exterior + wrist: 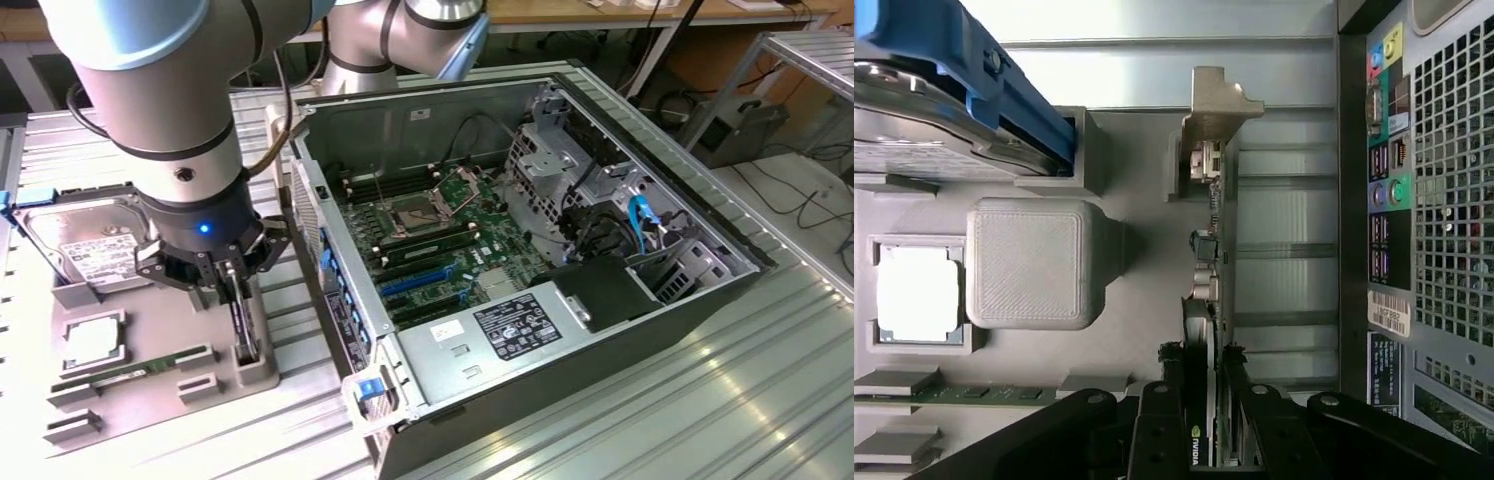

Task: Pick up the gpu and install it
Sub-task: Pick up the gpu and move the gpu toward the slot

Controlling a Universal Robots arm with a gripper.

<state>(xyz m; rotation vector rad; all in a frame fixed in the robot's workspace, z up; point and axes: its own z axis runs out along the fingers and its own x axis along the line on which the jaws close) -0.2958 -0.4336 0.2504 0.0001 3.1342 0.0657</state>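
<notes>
While upright, gpu [1222, 215] apparently within hand's [1203, 358] grip.

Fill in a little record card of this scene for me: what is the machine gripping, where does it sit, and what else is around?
gripper: closed on both faces of the gpu
gpu position: standing on edge in its slot on the grey holder tray
also on tray: hard drive, processor chip, memory stick
computer case: lying open, to the exterior view's right of the tray
gpu installed: not yet
</notes>
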